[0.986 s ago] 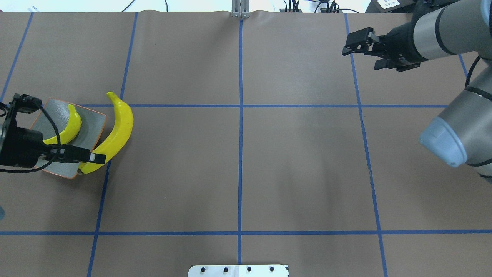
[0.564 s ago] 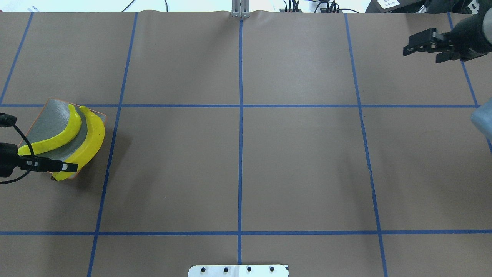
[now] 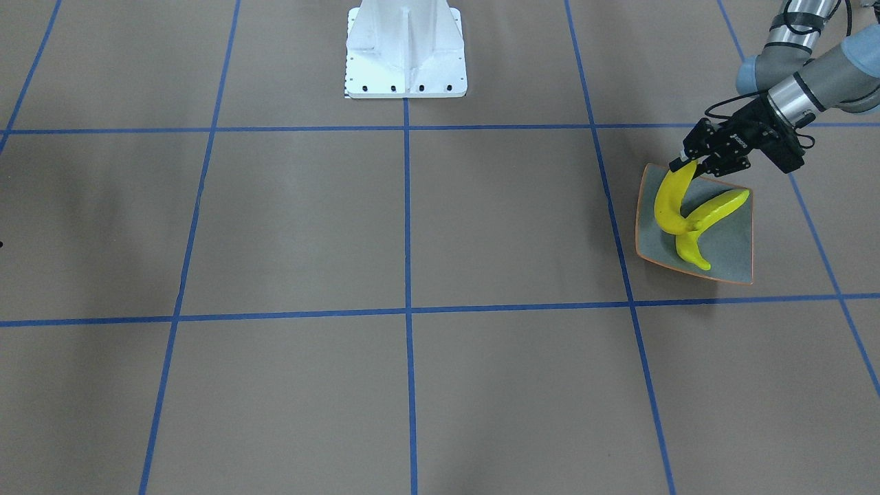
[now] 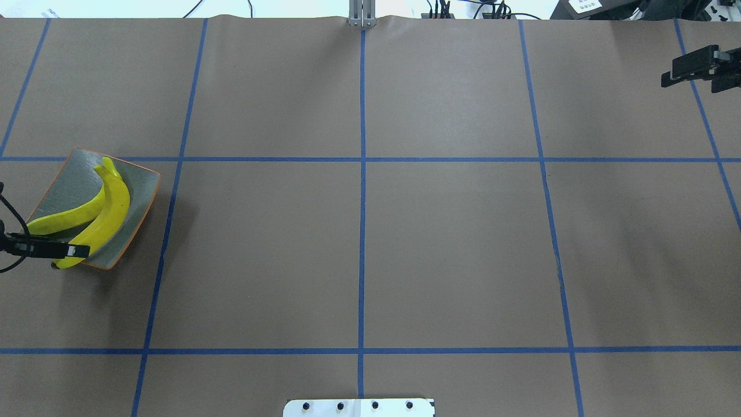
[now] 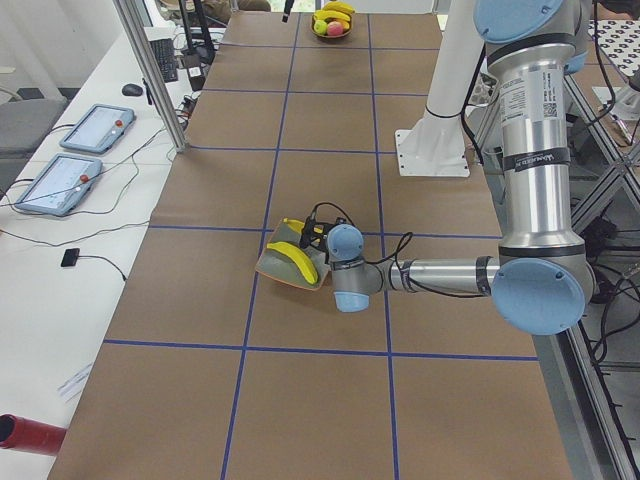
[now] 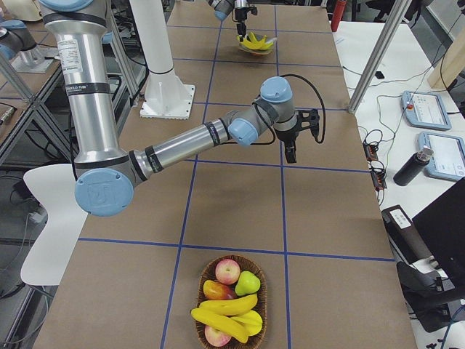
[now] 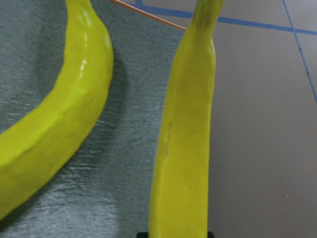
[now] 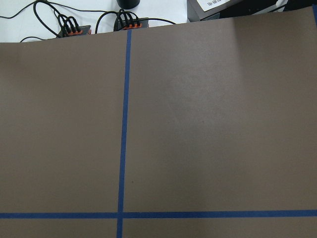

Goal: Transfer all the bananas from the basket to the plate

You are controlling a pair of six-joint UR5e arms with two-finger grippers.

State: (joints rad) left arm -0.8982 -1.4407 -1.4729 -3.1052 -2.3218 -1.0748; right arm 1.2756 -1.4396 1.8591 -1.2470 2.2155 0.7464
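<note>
While two glossy yellow bananas (image 6: 227, 306) lie in the basket (image 6: 262, 292) with apples (image 6: 227, 271) and a pear (image 6: 247, 282), the grey orange-rimmed plate (image 4: 68, 178), at the overhead view's left edge, holds two more, crossing. The left pincer (image 3: 691, 165) is clamped on one banana (image 4: 111, 207). The right pincer (image 4: 692, 81), fingers apart, hangs at upper right, far across the blue-taped desk (image 4: 451, 249).

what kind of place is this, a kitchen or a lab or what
Most likely a robotics lab, not a kitchen: the left arm and the right arm stand at a paper-covered table marked with a blue tape grid, and teach pendants lie on the side bench.
</note>
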